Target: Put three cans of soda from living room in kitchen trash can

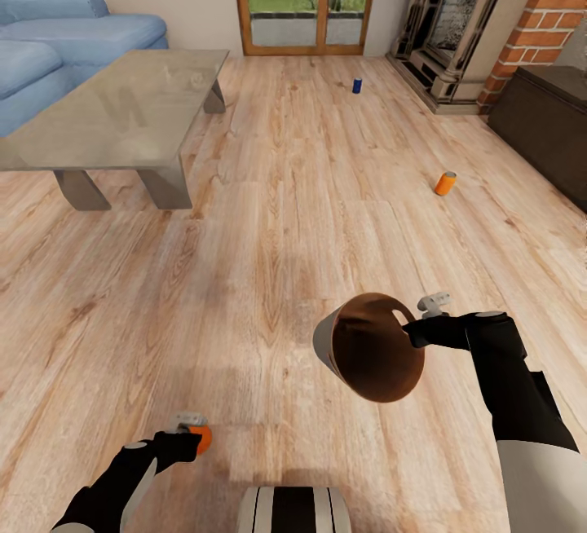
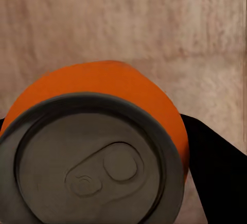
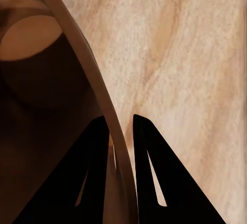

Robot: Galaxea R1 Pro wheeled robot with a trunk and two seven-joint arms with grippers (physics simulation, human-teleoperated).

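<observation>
Orange can (image 1: 201,438) is clamped in left claw (image 1: 192,429). Bin (image 1: 371,356) is pinched by its rim in right claw (image 1: 412,323), mouth tilted away from the left claw. Blue can (image 1: 357,85) and second orange can (image 1: 444,183) lie far ahead on floor (image 1: 277,223).

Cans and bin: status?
Left gripper shut on orange can. Right gripper shut on bin rim, bin tilted, inside empty. Two cans on floor ahead: orange, blue. Path to them open.
</observation>
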